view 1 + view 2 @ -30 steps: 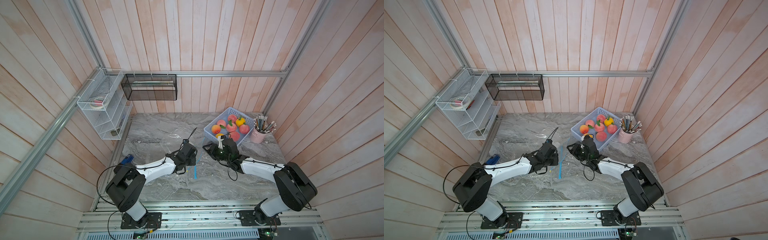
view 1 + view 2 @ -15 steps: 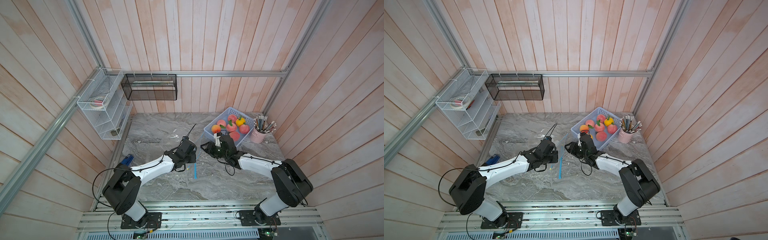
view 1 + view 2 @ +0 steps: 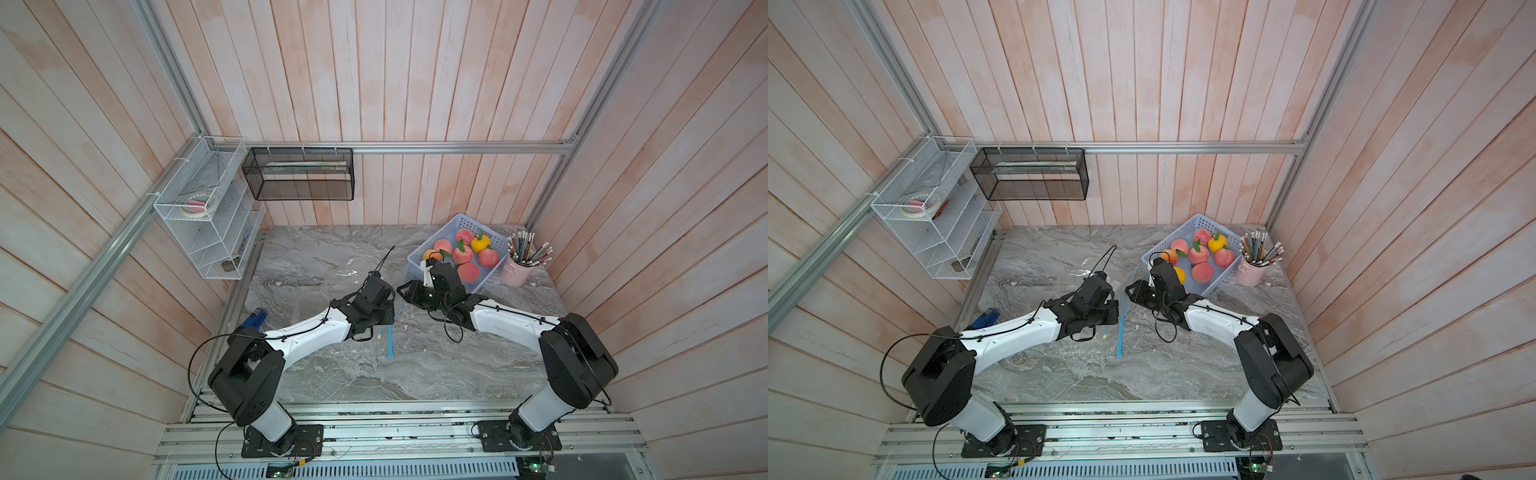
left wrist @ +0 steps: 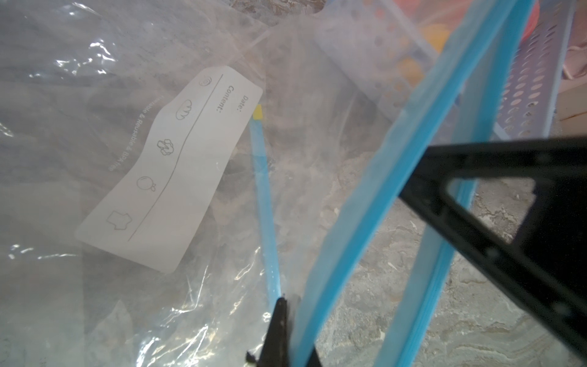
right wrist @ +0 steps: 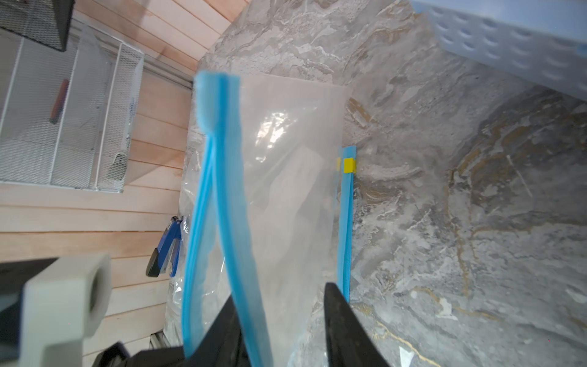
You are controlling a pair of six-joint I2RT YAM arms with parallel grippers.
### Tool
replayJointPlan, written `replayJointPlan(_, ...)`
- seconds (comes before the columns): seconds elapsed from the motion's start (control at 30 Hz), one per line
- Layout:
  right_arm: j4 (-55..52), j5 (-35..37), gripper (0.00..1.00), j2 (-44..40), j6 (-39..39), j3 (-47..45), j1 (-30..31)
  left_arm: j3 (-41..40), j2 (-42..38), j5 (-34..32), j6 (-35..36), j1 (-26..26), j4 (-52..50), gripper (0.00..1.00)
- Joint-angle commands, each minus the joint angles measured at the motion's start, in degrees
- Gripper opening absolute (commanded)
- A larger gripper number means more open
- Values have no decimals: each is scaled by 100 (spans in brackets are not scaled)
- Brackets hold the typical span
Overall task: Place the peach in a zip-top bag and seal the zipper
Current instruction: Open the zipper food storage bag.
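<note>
The left gripper [image 4: 343, 248] pinches the zip-top bag [image 4: 158, 159] by its blue zipper edge, at centre. The right gripper [image 5: 281, 295] has its jaws spread around that edge (a gap shows). The peaches [image 3: 462, 254] lie in the basket [image 3: 434, 236], far right.

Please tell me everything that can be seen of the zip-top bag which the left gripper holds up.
The zip-top bag is clear, thin, crinkled plastic film with a light blue zipper band along its mouth. The band's two halves are joined at one end and parted toward the right gripper, so the mouth is partly open; it looks empty. The left gripper is shut on the band, holding it above the marble table. The right gripper stands open around the film.
</note>
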Motion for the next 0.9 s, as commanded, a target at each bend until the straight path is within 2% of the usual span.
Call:
replayJointPlan(0.0,-811,383,18,219,-184,403,49,144,32,45,107,7,-48,0)
replayJointPlan(0.07,-988,490,2,279,-214,541,53,178,41,6,83,13,-105,0)
replayJointPlan(0.1,-1045,517,0,288,-231,576,64,196,41,-21,65,8,-117,0)
replayJointPlan(0.2,-1209,552,0,258,-306,625,95,240,54,-60,8,29,-179,0)
replayJointPlan(0.37,-1435,379,0,135,-428,665,117,375,118,-62,-51,125,-267,17)
replayJointPlan(0.57,-1700,-71,0,77,-426,764,122,683,330,11,143,233,-366,26)
replayJointPlan(0.77,-1741,-60,0,125,-275,772,126,860,737,52,344,292,-419,26)
replayJointPlan(0.87,-1613,-11,0,205,-204,704,117,958,847,21,379,311,-455,14)
